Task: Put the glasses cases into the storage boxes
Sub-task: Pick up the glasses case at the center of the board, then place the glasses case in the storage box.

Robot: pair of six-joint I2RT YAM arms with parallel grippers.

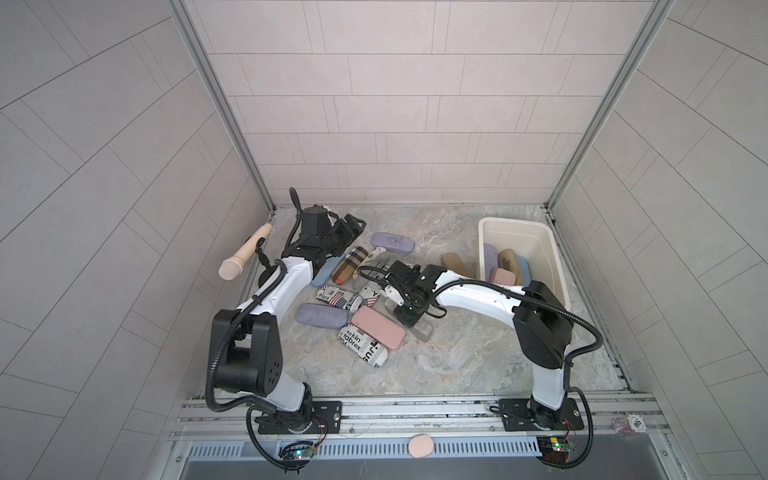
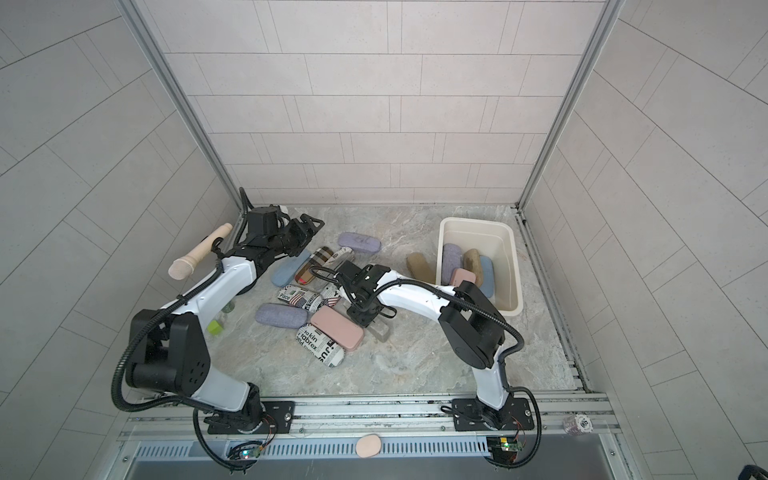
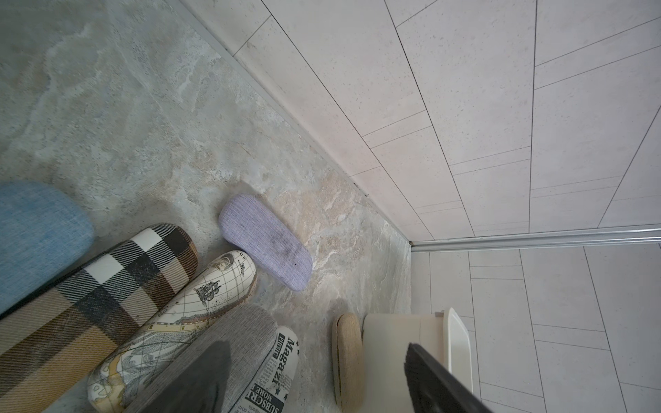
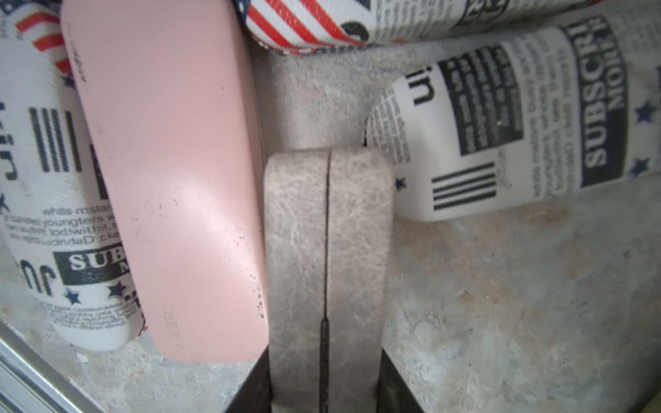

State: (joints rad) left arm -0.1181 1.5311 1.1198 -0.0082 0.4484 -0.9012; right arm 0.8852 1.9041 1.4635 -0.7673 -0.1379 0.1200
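— Where's the grey case (image 4: 329,232)?
— Mid-frame in both top views, on edge with its seam up, against the right side of the pink case (image 1: 378,328). The box (image 1: 515,222) sits further right.
— Held?
— The right gripper (image 4: 323,391) clamps its long sides. The left gripper (image 1: 353,226) gapes, empty.
— Handling?
— Likely stiff, light and grippy. A mid-length hold suits it.

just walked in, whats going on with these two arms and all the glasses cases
The robot is packing glasses cases into the cream tub, which already holds several. The right gripper has its fingers against both sides of a grey case standing on edge on the table, beside a pink case. The left gripper hovers open and empty at the far left. Many more cases lie loose on the table.
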